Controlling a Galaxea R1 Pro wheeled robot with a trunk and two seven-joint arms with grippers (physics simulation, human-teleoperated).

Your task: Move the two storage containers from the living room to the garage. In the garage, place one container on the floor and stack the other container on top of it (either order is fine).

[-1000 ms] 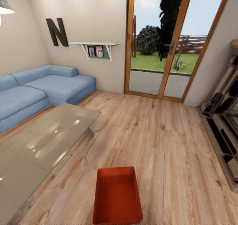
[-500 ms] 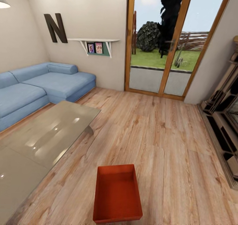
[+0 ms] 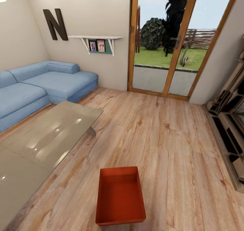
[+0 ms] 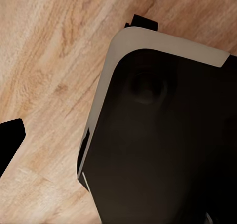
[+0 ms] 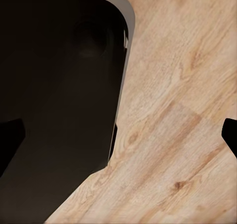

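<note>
Orange-red storage container [image 3: 120,197] sits open-topped on wood-plank floor [image 3: 169,139]; looks rigid, light, best pinched at a wall rim; gripper states cannot be told.

Light wood-plank floor [image 3: 169,149] carries one orange-red storage container [image 3: 120,197].

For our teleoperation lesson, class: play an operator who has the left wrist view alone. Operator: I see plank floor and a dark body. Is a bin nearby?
Observer: Yes, one orange-red rectangular open-topped bin sits upright on the light wood-plank floor, just ahead of the robot.
Operator: Anything inside it?
Observer: No, it looks empty.
Operator: What's beside it?
Observer: A glossy glass-topped low table stands to its left, apart from it.
</note>
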